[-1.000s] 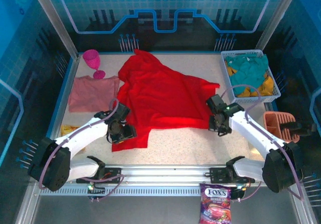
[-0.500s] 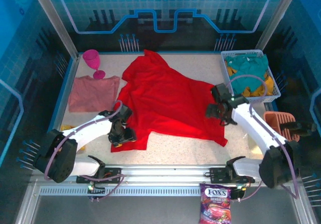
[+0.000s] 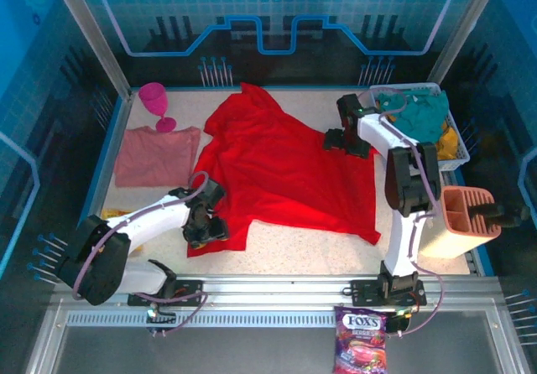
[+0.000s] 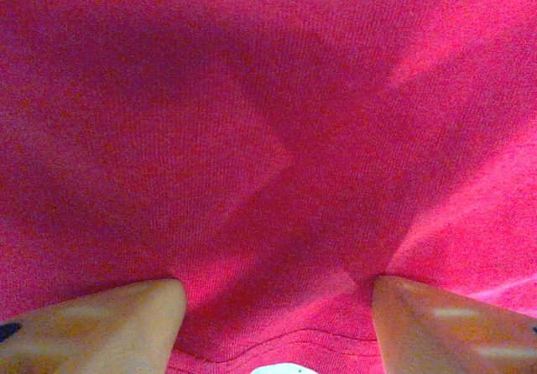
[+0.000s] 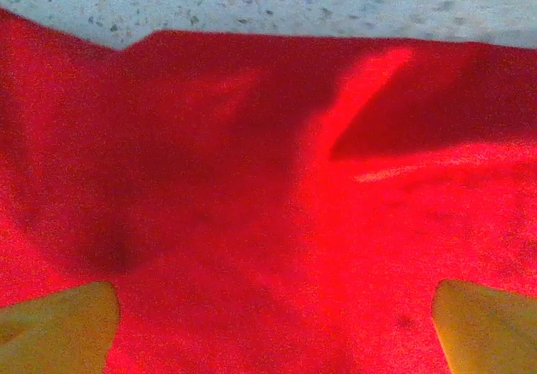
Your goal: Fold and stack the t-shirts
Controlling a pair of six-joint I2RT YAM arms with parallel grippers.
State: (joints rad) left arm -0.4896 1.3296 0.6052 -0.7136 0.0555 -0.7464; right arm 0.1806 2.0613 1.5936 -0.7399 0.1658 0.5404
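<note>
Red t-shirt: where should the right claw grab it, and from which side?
Grip the red t-shirt at its far right corner, where the edge lies flat on bare table. Come from above on the basket side: the right claw hangs open over that corner.

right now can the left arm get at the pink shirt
Probably yes. The pink shirt lies flat on the left of the table, close beyond the left claw, which sits open on the red shirt's near corner. Nothing lies on it; only the pink goblet stands by its far edge.
</note>
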